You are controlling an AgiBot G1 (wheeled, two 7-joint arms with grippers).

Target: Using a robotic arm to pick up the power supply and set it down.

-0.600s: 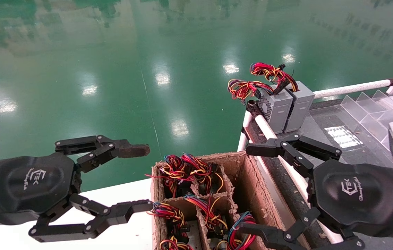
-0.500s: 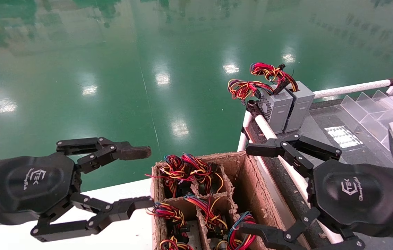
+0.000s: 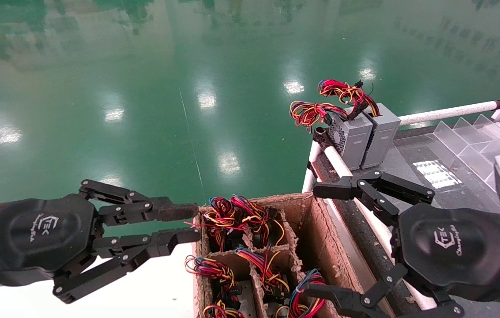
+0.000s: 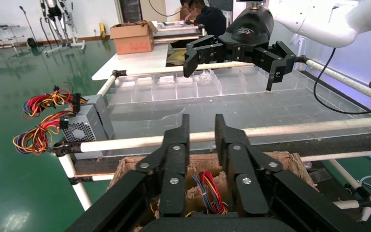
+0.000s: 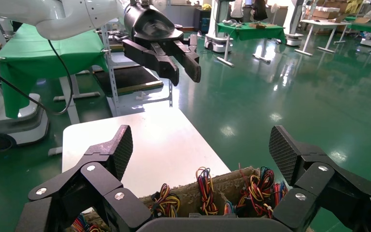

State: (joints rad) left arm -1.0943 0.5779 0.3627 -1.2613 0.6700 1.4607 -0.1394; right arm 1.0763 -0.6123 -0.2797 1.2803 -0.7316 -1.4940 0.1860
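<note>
My right gripper (image 3: pixel 316 240), all black, hangs wide open over the right side of a divided cardboard box (image 3: pixel 320 221); nothing sits between its fingers (image 5: pixel 203 145). Below its near finger loop the power supply's red, yellow and blue wires (image 3: pixel 309 285); its grey body is hidden in the compartment. My left gripper (image 3: pixel 190 224), with a worn brown fingertip, hovers at the box's left rim. Its fingers (image 4: pixel 201 123) stand close together with a slim gap and hold nothing.
Two other grey boxes (image 3: pixel 362 137) with wire bundles stand at the corner of the dark work surface, beside white pipe rails (image 3: pixel 338 161). Clear dividers (image 3: pixel 475 132) lie at the back right. More wire bundles (image 3: pixel 232 216) fill other compartments. A white table (image 3: pixel 161 291) lies left.
The left gripper's fingers have closed from wide apart to a narrow gap. The right gripper has not moved.
</note>
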